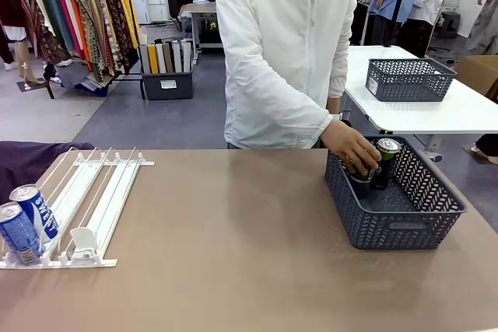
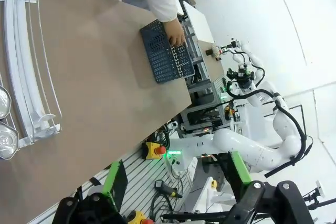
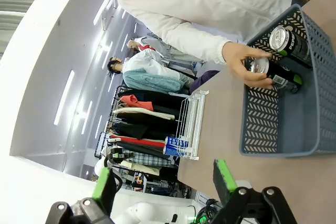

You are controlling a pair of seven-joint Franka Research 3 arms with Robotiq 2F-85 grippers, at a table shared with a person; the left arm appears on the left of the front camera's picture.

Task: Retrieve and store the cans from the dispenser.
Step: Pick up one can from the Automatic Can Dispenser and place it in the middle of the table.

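The white rail dispenser (image 1: 101,192) lies flat at the table's left. Two blue cans (image 1: 35,211) (image 1: 17,232) stand at its near end. At the right, a person's hand (image 1: 350,149) holds a dark can down inside the dark grey basket (image 1: 389,227), beside a green-topped can (image 1: 387,155). In the left wrist view my left gripper (image 2: 176,182) is open with nothing between its fingers, off the table's edge; the dispenser (image 2: 26,66) and two silver can tops (image 2: 4,121) show far left. My right gripper (image 3: 163,184) is open too, well back from the basket (image 3: 262,119) and its cans (image 3: 289,43).
The brown tabletop (image 1: 226,239) between dispenser and basket is bare. The person in a white jacket (image 1: 280,52) stands at the far edge behind the basket. A dark cloth (image 1: 31,161) lies at the far left edge. Another grey basket (image 1: 408,79) sits on a white table behind.
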